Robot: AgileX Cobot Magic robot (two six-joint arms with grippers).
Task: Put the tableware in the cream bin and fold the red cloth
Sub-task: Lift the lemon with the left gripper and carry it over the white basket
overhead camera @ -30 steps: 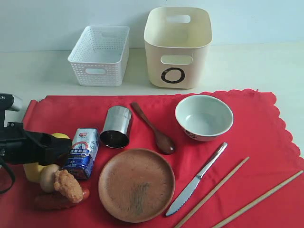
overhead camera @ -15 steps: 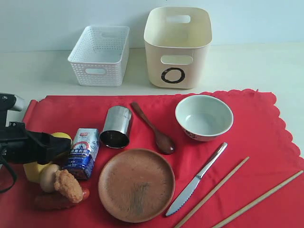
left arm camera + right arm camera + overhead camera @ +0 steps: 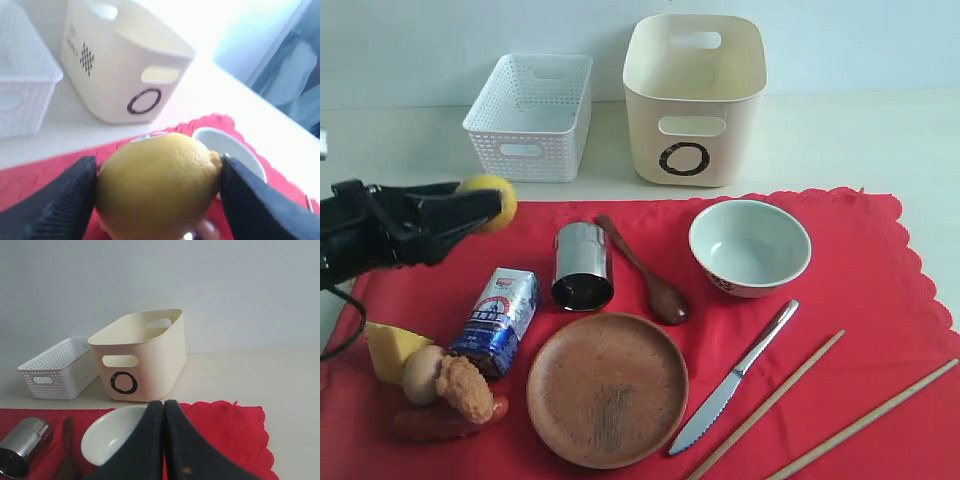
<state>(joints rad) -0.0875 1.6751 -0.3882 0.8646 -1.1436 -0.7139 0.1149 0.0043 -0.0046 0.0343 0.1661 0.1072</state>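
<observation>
You are looking at a staged tabletop test station, lab-like in character. A plain cream table carries the red cloth. Behind the red cloth stand the cream bin and a white lattice basket, backed by a bare pale wall. On the red cloth, tableware and food items lie spread out as props.

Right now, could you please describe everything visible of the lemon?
The lemon is whole, yellow and rounded, with faintly dimpled skin and a small nub at one end. The left gripper holds it clear of the red cloth, its black fingers pressing opposite sides. Nothing else touches it.
</observation>
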